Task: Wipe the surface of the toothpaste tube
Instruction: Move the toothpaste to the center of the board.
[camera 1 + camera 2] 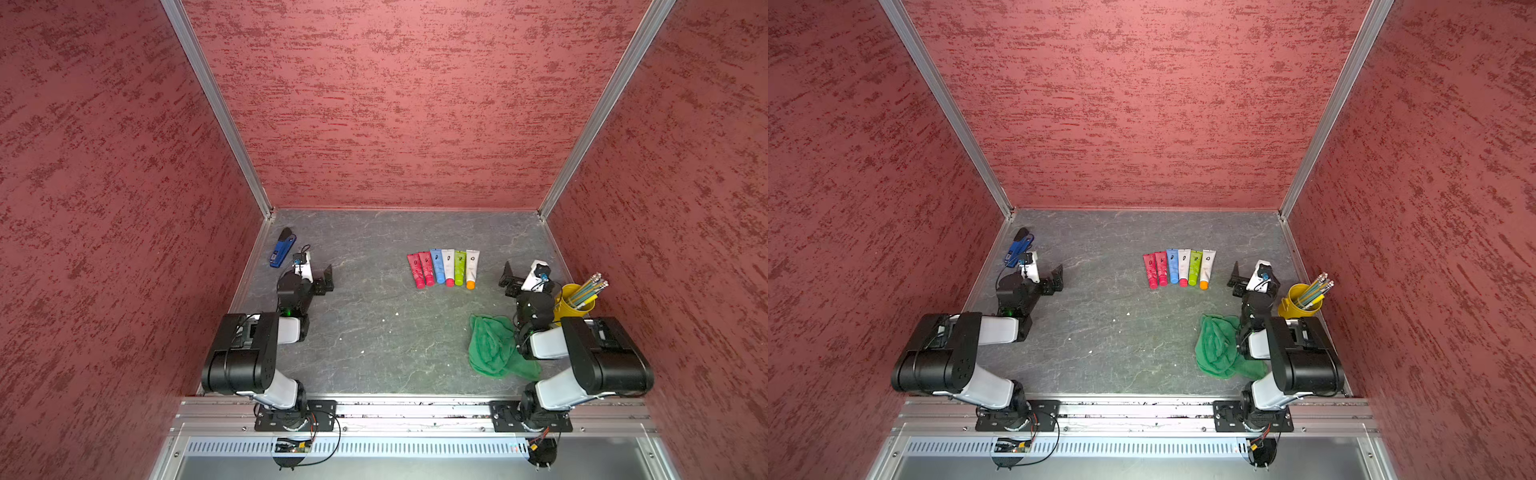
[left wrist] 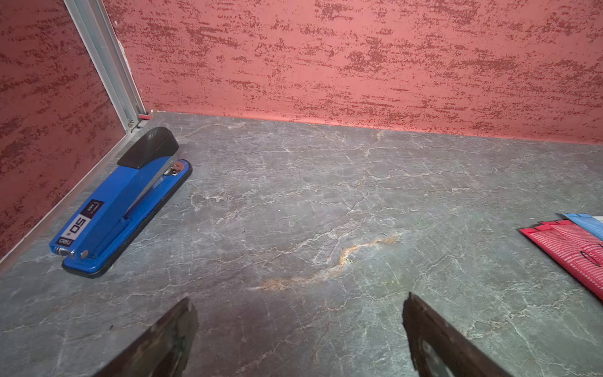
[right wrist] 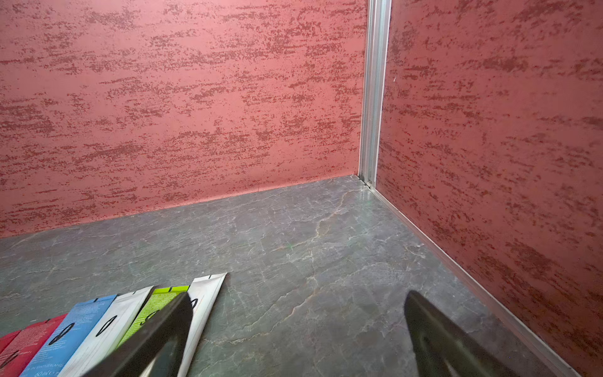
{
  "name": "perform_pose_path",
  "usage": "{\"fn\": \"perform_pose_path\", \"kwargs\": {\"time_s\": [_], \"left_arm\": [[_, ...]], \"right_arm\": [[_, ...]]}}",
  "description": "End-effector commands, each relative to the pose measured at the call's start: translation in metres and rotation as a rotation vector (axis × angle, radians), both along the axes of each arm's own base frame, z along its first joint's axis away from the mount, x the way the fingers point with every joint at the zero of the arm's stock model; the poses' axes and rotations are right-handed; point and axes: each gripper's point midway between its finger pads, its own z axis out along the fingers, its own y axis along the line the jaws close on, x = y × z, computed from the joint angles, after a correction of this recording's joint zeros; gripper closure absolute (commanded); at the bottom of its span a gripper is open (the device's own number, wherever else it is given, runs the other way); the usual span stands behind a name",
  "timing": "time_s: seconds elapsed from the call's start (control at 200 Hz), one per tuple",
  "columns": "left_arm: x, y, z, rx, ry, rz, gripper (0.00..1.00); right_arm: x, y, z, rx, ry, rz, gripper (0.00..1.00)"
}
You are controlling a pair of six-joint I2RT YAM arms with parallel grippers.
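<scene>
Several toothpaste tubes lie side by side, caps toward the front, at the table's middle right: two red (image 1: 420,270), a blue one (image 1: 437,266), a white one (image 1: 448,266), a green one (image 1: 459,268) and a white one with an orange cap (image 1: 472,269); the row (image 1: 1183,268) shows in both top views. A crumpled green cloth (image 1: 492,349) (image 1: 1219,349) lies beside the right arm. My left gripper (image 1: 327,280) (image 2: 300,303) is open over bare table, left of the red tube (image 2: 571,251). My right gripper (image 1: 506,277) (image 3: 298,300) is open, empty, just right of the outermost white tube (image 3: 207,290).
A blue stapler (image 1: 282,249) (image 2: 120,202) lies by the left wall at the back. A yellow cup of pencils (image 1: 575,301) (image 1: 1302,301) stands at the right wall behind the right arm. Red textured walls close in three sides.
</scene>
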Motion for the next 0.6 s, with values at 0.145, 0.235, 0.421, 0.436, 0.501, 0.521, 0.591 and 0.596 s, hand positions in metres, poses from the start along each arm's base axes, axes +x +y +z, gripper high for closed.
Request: {"fn": "perform_pose_path", "kwargs": {"time_s": [0.145,0.235,0.421,0.436,0.501,0.521,0.591,0.596], "left_arm": [[0.004,-0.001,0.003,0.007,-0.007,-0.002,0.0],[0.003,-0.001,0.003,0.016,-0.009,0.002,0.0],[-0.002,0.003,0.021,0.048,-0.036,0.073,0.0],[-0.004,0.004,0.023,0.05,-0.038,0.081,0.0],[-0.011,0.001,0.043,0.083,-0.065,0.104,0.0],[-0.013,-0.001,0.049,0.098,-0.072,0.104,0.0],[-0.02,-0.008,0.068,0.139,-0.094,0.111,0.0],[-0.02,-0.007,0.069,0.14,-0.095,0.114,0.0]], "right_arm": [[0.003,0.005,0.001,-0.01,0.0,0.028,0.01],[0.003,0.005,0.001,-0.011,0.0,0.027,0.01],[-0.003,0.0,0.013,-0.005,-0.019,-0.012,0.01],[-0.004,-0.002,0.015,-0.003,-0.021,-0.022,0.01],[-0.006,-0.009,0.025,0.03,-0.013,-0.065,0.01],[-0.005,-0.011,0.026,0.047,-0.001,-0.082,0.01],[-0.003,-0.012,0.033,0.089,0.022,-0.088,0.01],[-0.002,-0.012,0.034,0.093,0.023,-0.087,0.01]]}}
